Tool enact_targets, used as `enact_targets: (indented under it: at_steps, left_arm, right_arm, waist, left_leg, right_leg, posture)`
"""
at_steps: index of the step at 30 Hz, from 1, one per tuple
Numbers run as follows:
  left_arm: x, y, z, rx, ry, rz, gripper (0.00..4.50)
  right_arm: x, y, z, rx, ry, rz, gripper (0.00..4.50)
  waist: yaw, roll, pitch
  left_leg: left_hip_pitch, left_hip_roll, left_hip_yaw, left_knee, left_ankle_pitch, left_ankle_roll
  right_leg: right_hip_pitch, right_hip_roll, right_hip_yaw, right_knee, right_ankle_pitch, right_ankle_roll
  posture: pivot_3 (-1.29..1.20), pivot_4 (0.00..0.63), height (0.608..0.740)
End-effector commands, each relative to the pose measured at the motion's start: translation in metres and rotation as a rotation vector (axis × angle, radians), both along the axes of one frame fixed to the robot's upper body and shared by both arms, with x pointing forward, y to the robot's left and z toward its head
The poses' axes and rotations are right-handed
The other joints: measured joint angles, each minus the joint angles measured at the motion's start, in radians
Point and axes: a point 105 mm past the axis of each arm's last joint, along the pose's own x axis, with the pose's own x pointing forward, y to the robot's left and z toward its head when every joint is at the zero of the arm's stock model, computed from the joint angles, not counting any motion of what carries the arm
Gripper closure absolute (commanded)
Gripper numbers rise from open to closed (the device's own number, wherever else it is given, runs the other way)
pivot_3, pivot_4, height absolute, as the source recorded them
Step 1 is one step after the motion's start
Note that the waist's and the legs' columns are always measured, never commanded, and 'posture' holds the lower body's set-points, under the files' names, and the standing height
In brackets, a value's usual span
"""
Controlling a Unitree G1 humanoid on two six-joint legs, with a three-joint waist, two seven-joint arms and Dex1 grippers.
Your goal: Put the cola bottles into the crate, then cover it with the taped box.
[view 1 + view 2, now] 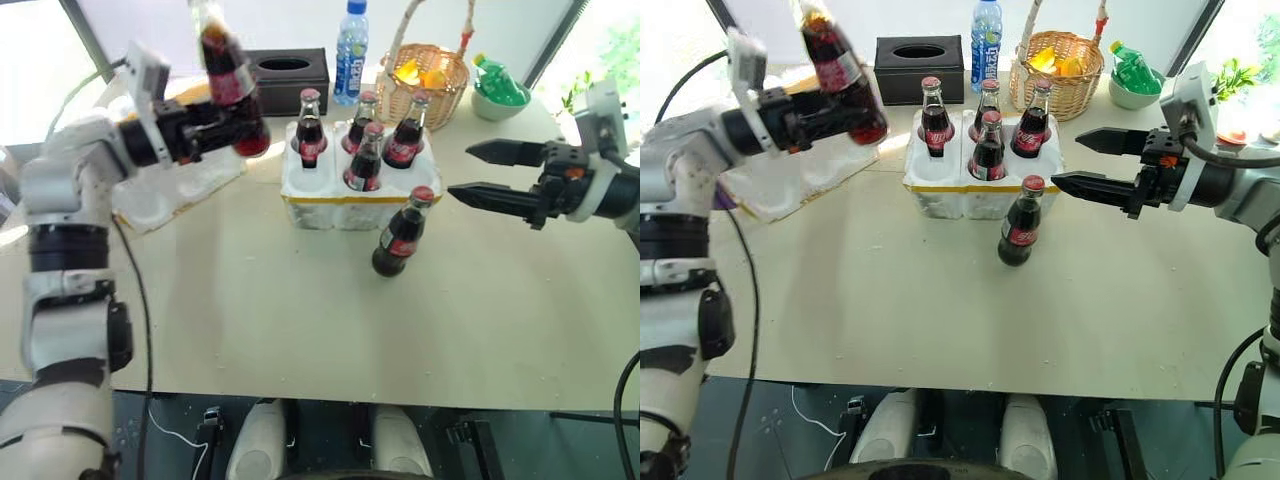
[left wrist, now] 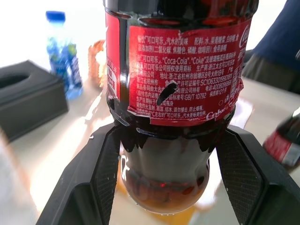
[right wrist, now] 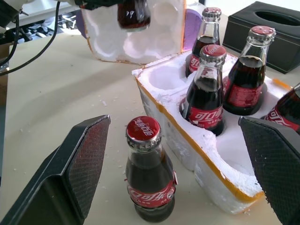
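My left gripper (image 1: 245,125) is shut on a cola bottle (image 1: 228,85) and holds it tilted in the air, left of the crate (image 1: 330,205). In the left wrist view both fingers (image 2: 101,178) press the lower body of that bottle (image 2: 173,93). Several cola bottles (image 1: 365,160) stand in the wells of the white, yellow-banded crate. One more cola bottle (image 1: 400,235) stands on the table just in front of the crate's right end. My right gripper (image 1: 460,172) is open and level, right of that bottle. The taped box (image 3: 136,42) lies hollow side up behind my left arm.
Along the far edge stand a black tissue box (image 1: 290,72), a blue-labelled water bottle (image 1: 350,45), a wicker basket (image 1: 425,80) and a green bowl (image 1: 498,95). A person's dark blue sleeve (image 2: 276,33) shows beyond the table.
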Motion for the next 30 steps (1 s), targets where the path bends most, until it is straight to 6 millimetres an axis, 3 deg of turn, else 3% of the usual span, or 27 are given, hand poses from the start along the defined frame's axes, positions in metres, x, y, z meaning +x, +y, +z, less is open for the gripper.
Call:
enact_targets:
  at_steps: [1,3,8,14,20,24,26,30]
  left_arm:
    - [0.005,-0.019,0.023,-0.077,-0.093,-0.028,2.0]
    - [0.01,-0.034,0.016,-0.075,-0.079,-0.053,2.0]
    - [0.026,-0.062,-0.027,0.031,-0.007,-0.067,2.0]
    - [0.036,-0.061,-0.064,0.194,0.009,-0.009,2.0]
    - [0.035,-0.063,-0.073,0.204,0.032,-0.023,2.0]
    - [0.038,-0.066,-0.083,0.193,0.063,-0.007,0.17]
    - [0.038,-0.065,-0.081,0.165,0.07,0.0,0.07]
    - [0.025,-0.055,-0.058,0.102,0.04,-0.052,0.07]
  right_arm:
    - [-0.008,0.0,0.014,0.008,-0.068,0.007,0.0]
    - [-0.008,-0.001,0.014,0.009,-0.071,-0.001,0.0]
    - [-0.008,-0.005,0.014,0.011,-0.068,-0.027,0.0]
    - [-0.004,-0.007,0.009,0.013,-0.061,-0.059,0.0]
    - [-0.001,-0.007,0.007,0.017,-0.059,-0.07,0.0]
    - [0.001,-0.006,0.008,0.015,-0.062,-0.068,0.0]
    - [0.002,-0.006,0.007,0.007,-0.063,-0.067,0.0]
    - [0.003,-0.011,0.006,-0.004,-0.061,-0.093,0.0]
  waist:
    - [0.0,0.0,0.0]
    - [0.0,0.0,0.0]
    - [-0.002,0.0,0.0]
    - [-0.004,-0.001,0.0]
    - [-0.002,-0.001,0.0]
    - [-0.002,0.0,0.0]
    - [-0.001,0.0,0.0]
    - [-0.002,0.0,0.0]
  left_leg:
    - [0.0,0.0,0.0,0.0,0.0,0.0]
    - [0.0,-0.001,0.001,0.0,0.0,0.0]
    - [0.0,-0.001,0.002,0.0,0.0,0.0]
    - [0.0,-0.001,0.002,-0.001,0.0,0.0]
    - [0.0,0.001,0.002,0.0,0.0,0.0]
    - [0.0,0.001,0.001,0.0,0.0,0.0]
    - [0.0,0.001,0.001,0.0,0.0,0.0]
    - [0.001,0.001,0.001,0.0,0.0,0.0]
  right_leg:
    - [0.0,0.0,0.0,0.0,0.0,0.0]
    - [0.0,0.002,0.0,0.0,0.0,0.0]
    - [0.0,0.002,0.0,0.0,0.0,0.0]
    - [-0.001,0.002,0.0,0.0,0.0,0.0]
    - [-0.001,0.001,0.0,-0.001,0.0,0.0]
    - [-0.001,0.001,0.0,0.0,0.0,0.0]
    - [-0.001,0.001,0.0,0.0,0.0,0.0]
    - [-0.001,0.001,0.0,0.0,0.0,0.0]
  posture:
    - [0.0,0.15,0.74]
    - [0.0,0.15,0.74]
    - [0.0,0.15,0.74]
    - [0.0,0.15,0.74]
    - [0.0,0.15,0.74]
    - [0.0,0.15,0.74]
    - [0.0,0.15,0.74]
    - [0.0,0.15,0.74]
